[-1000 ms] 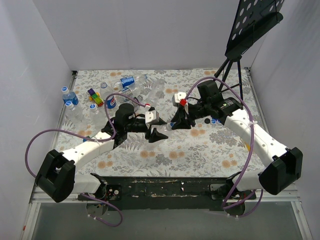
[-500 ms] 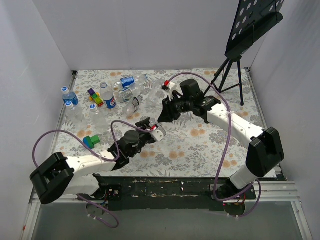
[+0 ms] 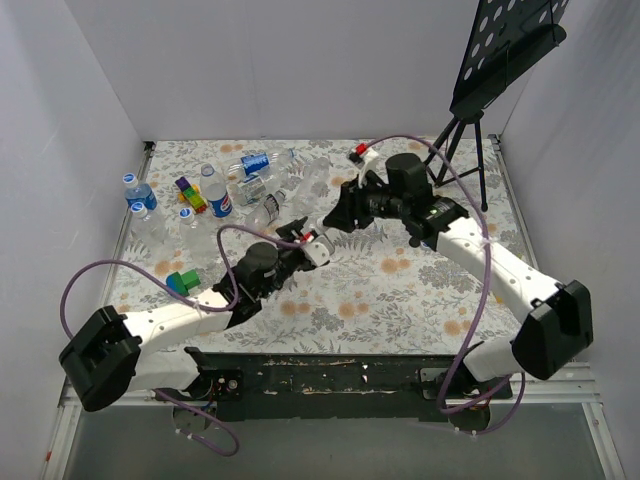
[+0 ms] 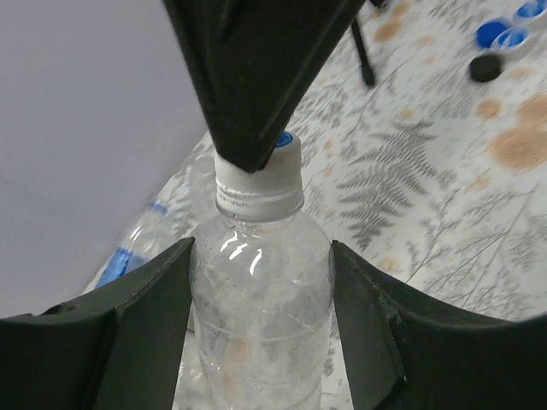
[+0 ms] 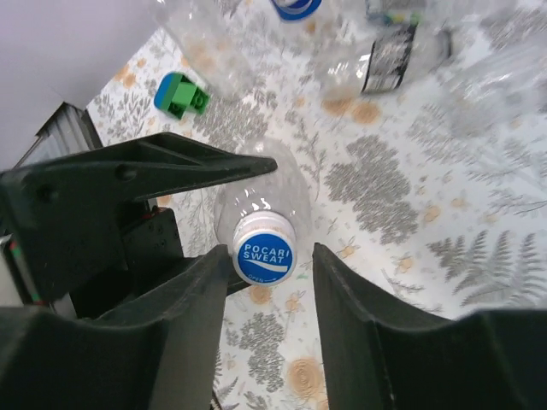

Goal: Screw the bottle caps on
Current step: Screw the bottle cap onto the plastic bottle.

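My left gripper [image 4: 261, 248] is shut on a clear, label-free bottle [image 4: 261, 299] and holds it tilted above the table. A cap [image 5: 264, 250] with a blue top and white skirt sits on its neck. My right gripper [image 5: 270, 249] comes at the cap from the right, open. Its left finger is at the cap's edge and a gap shows on the right side. In the top view the two grippers meet mid-table, the left gripper [image 3: 318, 246] just under the right gripper [image 3: 340, 218].
Several bottles [image 3: 215, 190], some capped, lie and stand at the back left beside coloured toy blocks [image 3: 188, 193]. A green toy [image 3: 180, 282] sits by the left arm. A black tripod stand [image 3: 465, 130] rises at the back right. Loose blue caps [image 4: 504, 34] lie on the floral cloth.
Both arms have shifted over the last second and now meet again at mid-table. The right gripper's jaws have come apart slightly around the cap.
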`<move>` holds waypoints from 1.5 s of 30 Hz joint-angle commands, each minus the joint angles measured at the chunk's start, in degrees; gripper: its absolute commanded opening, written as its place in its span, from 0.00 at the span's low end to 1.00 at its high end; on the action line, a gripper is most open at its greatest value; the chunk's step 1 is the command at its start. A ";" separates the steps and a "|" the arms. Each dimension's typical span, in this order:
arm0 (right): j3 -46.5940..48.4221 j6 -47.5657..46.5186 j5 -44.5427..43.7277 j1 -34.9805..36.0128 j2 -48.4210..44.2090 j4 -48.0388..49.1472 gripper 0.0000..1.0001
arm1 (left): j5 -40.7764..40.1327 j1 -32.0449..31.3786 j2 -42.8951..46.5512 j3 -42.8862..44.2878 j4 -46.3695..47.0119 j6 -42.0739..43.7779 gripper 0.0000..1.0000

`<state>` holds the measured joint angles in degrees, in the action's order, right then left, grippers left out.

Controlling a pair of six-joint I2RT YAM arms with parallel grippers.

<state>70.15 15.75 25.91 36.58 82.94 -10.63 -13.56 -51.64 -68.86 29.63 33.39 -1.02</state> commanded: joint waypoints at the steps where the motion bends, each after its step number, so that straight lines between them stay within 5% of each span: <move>1: 0.16 -9.57 2.64 -3.88 -8.22 0.01 0.56 | 27.65 6.53 1.63 6.75 -14.03 -12.15 0.00; 6: -1.42 -23.45 10.98 -5.64 -12.97 -4.12 0.65 | 49.11 12.17 -1.53 12.46 -21.07 -18.31 0.00; 11: -1.77 -39.27 22.41 -5.64 -14.55 -12.55 0.65 | 61.97 15.16 -3.21 14.93 -21.70 -22.27 0.00; 20: -2.65 -55.02 27.08 -5.47 -16.14 -21.78 0.65 | 69.46 15.60 -4.88 16.69 -22.75 -23.86 0.00; 28: -1.25 -57.23 25.94 -3.71 -13.95 -24.87 0.63 | 70.69 15.60 -4.97 16.87 -22.84 -23.94 0.00; 38: -0.28 -55.74 24.72 -2.74 -12.19 -24.79 0.37 | 69.55 15.60 -4.27 16.69 -22.31 -23.68 0.00; 40: -0.71 -53.38 23.66 -2.65 -11.92 -22.69 0.23 | 67.80 15.60 -3.65 16.43 -22.14 -22.98 0.00; 42: -1.33 -49.87 22.87 -2.56 -11.66 -19.70 0.03 | 63.25 15.43 -2.69 15.47 -21.44 -21.40 0.00; 45: -1.77 -42.85 20.77 -1.78 -10.61 -14.35 0.01 | 48.95 14.38 -0.05 11.96 -16.44 -19.47 0.00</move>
<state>67.40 -36.49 48.36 33.52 71.24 -32.64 51.62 -36.49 -73.54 44.23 10.96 -23.66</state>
